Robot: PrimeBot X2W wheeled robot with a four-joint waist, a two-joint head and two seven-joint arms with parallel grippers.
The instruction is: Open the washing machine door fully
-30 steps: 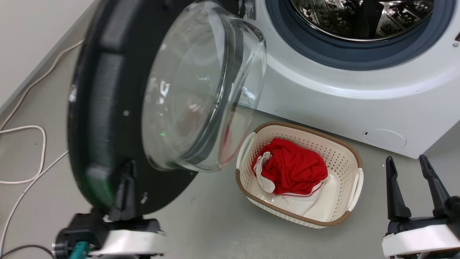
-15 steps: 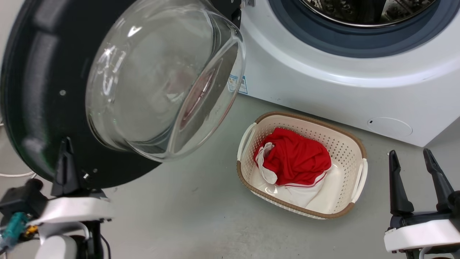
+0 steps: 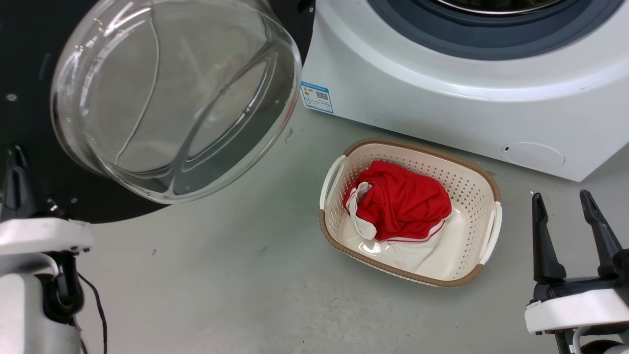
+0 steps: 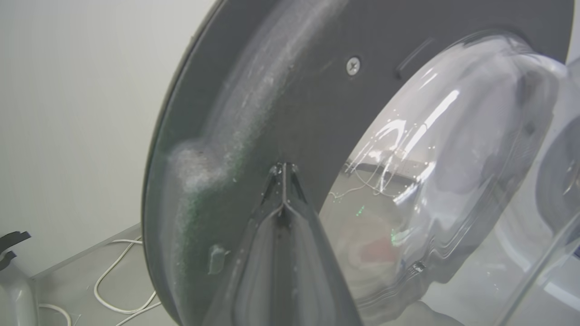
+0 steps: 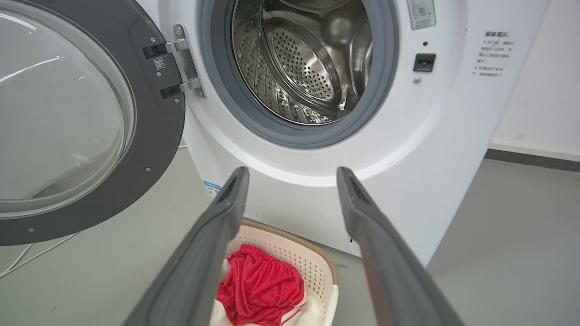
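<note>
Head view: door (image 3: 172, 98) partly off-frame

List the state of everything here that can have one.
washing machine door: open, swung far out on its hinge
drum: exposed, no laundry visible in the part shown
laundry basket: upright on the floor, holding red and white clothes
left pincer: shut, tips at the door's inner face, gripping nothing
right pincer: open, holding nothing
</note>
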